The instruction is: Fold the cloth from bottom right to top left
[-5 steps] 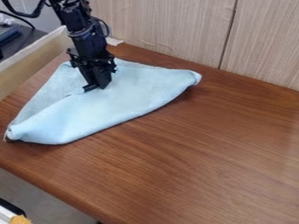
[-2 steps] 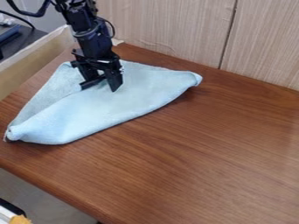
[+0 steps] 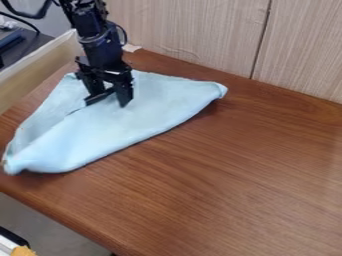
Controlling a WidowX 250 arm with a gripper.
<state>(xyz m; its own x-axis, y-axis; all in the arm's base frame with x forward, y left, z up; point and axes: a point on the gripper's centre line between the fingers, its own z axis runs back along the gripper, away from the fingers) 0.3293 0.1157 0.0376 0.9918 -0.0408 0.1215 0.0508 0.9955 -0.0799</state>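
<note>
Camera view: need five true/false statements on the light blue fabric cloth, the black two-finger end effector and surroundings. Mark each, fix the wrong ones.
1. The light blue fabric cloth lies on the brown wooden table. True.
2. The cloth is spread out flat in a single layer. False: it is folded over.
3. The black two-finger end effector is at the cloth. True.
4. The end effector is fully shut. False: its fingers stand apart.
5. A pale wood-grain panel stands behind the table. True.
</note>
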